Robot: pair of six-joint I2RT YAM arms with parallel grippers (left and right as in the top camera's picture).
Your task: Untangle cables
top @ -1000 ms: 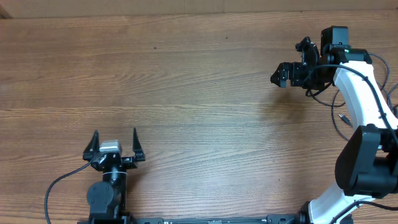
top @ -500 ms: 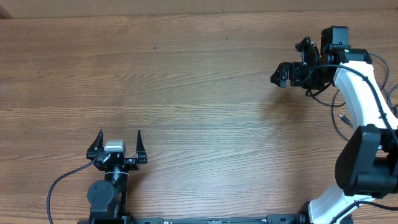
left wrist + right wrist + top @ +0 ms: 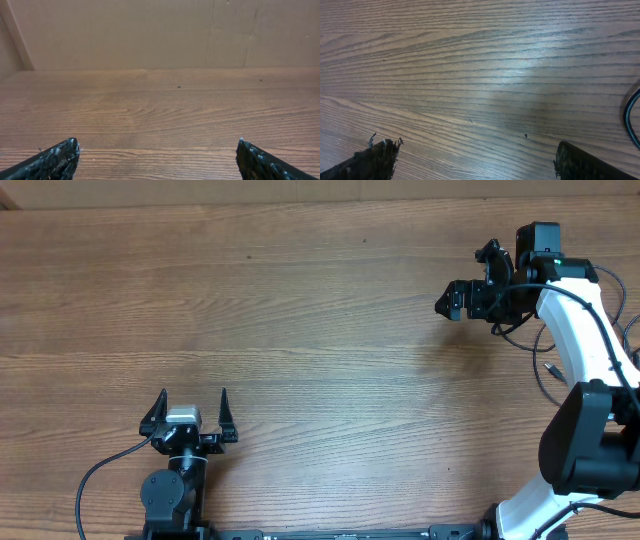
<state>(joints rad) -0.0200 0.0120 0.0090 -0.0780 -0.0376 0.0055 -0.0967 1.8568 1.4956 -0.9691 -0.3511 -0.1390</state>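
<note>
left gripper: wide apart, nothing between | right gripper: wide apart, nothing held | cable: thin black loop just beside right gripper, outside its fingers, rest hidden | handling: probably light, limp, slippery; better grasp near one end
</note>
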